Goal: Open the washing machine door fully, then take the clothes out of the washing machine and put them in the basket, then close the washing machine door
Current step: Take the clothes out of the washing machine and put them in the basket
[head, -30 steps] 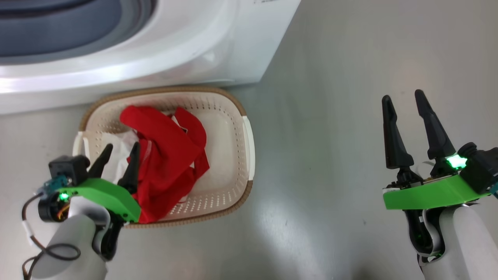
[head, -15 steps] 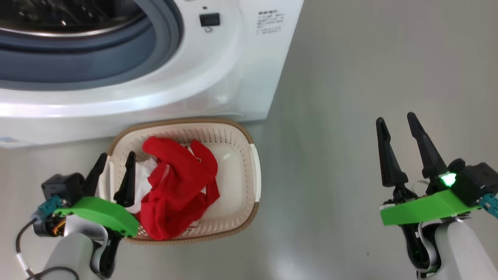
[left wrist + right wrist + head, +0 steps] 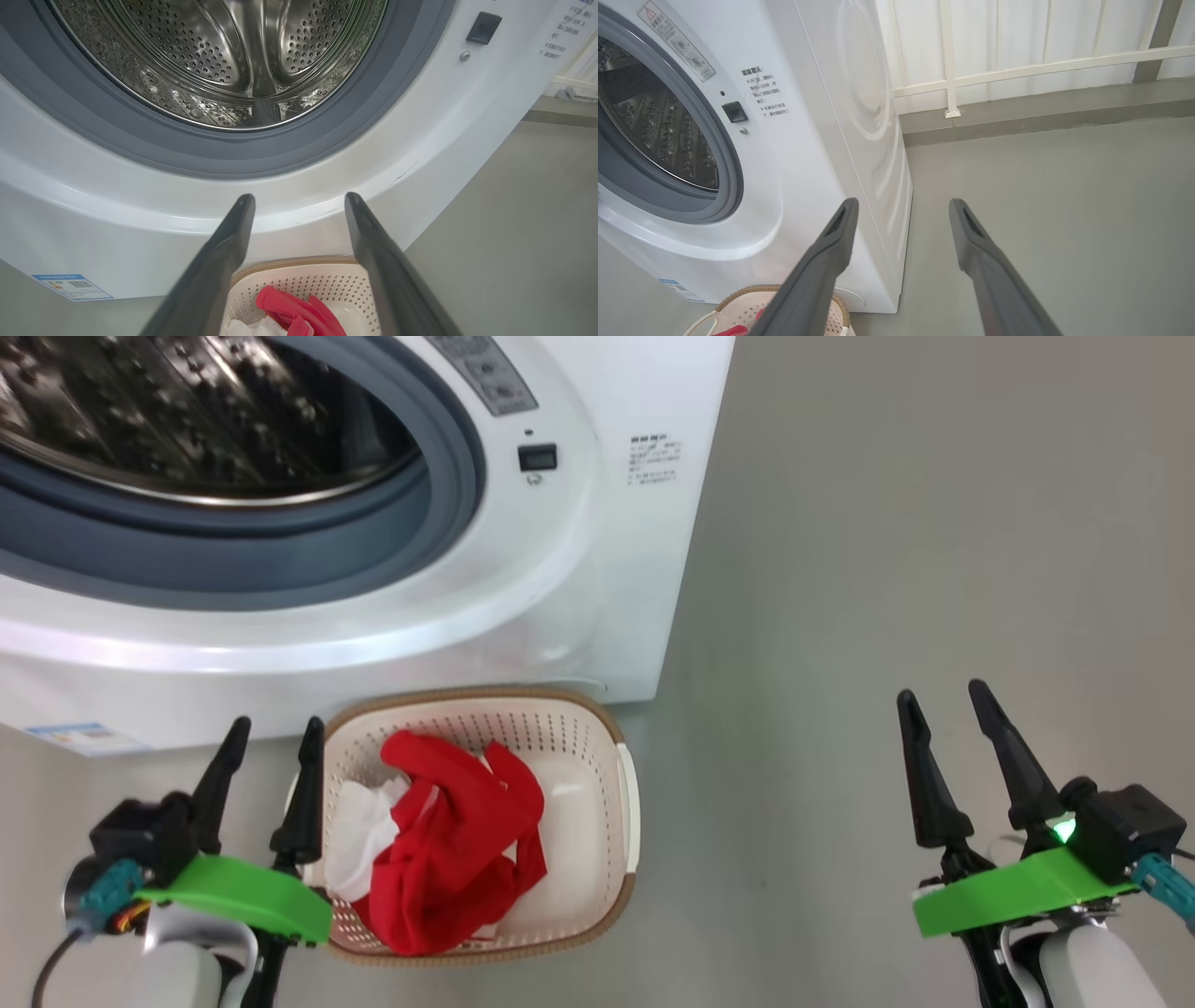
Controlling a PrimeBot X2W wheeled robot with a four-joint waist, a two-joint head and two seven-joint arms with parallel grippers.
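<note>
- At the lower left of the head view, the left gripper has its two dark fingers spread apart, with nothing between them.
- Its inner finger crosses the left rim of the basket in that view; whether it touches the rim cannot be told.
- Along those fingers, the left wrist view looks at the white front of the washing machine, with the basket's far end low between them.
- At the lower right, the right gripper is likewise spread and empty, over bare grey floor and well apart from the basket.
- The clothes lie in the basket in a crumpled red heap towards its left half, with white cloth showing at the heap's left side.
- The cream bottom on the basket's right side is bare.
- The basket stands on the floor just in front of the machine, its brown rim close to the machine's lower edge.
- The machine's round mouth is uncovered: a grey gasket rings it, and the perforated steel drum shines inside.
- A small black latch slot sits to the right of the gasket, with printed text beside it.
- A blue label is stuck at the machine's lower left corner.
- Beyond the machine, the right wrist view shows a pale railing against a white wall.
</note>
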